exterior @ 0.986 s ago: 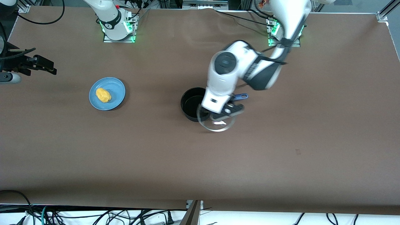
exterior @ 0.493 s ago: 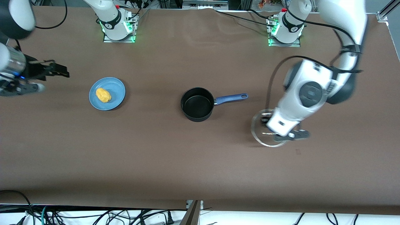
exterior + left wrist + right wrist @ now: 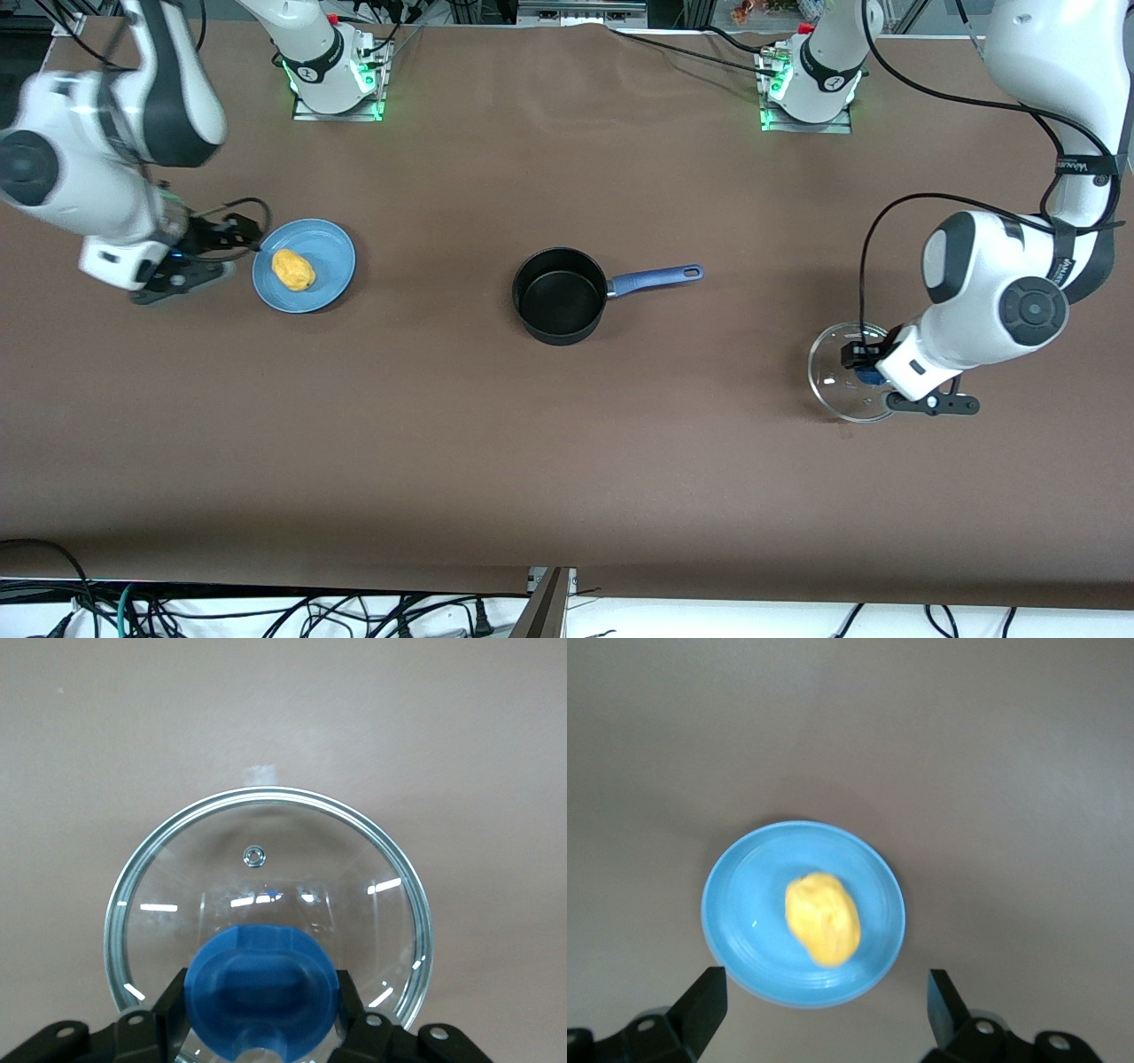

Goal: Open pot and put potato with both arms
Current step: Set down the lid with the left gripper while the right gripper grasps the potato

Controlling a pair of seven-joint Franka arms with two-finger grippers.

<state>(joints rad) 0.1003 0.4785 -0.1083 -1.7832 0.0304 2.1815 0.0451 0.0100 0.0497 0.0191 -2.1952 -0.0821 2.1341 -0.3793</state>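
Observation:
The black pot (image 3: 560, 297) stands uncovered mid-table, its blue handle (image 3: 656, 279) pointing toward the left arm's end. My left gripper (image 3: 866, 374) is shut on the blue knob (image 3: 263, 992) of the glass lid (image 3: 837, 372), which is toward the left arm's end; I cannot tell whether it rests on the table. The lid's glass also shows in the left wrist view (image 3: 266, 859). The yellow potato (image 3: 292, 269) lies on a blue plate (image 3: 335, 246). My right gripper (image 3: 232, 237) is open and empty beside the plate; in the right wrist view (image 3: 824, 992) the potato (image 3: 823, 917) lies ahead of the jaws.
The blue plate (image 3: 735, 904) sits toward the right arm's end of the brown table (image 3: 567, 461). Both arm bases stand along the table's edge farthest from the front camera. Cables hang below the table's edge nearest that camera.
My left arm has carried the lid from over the pot out toward its own end and lowered it. My right arm has swung in from the table's end to the plate.

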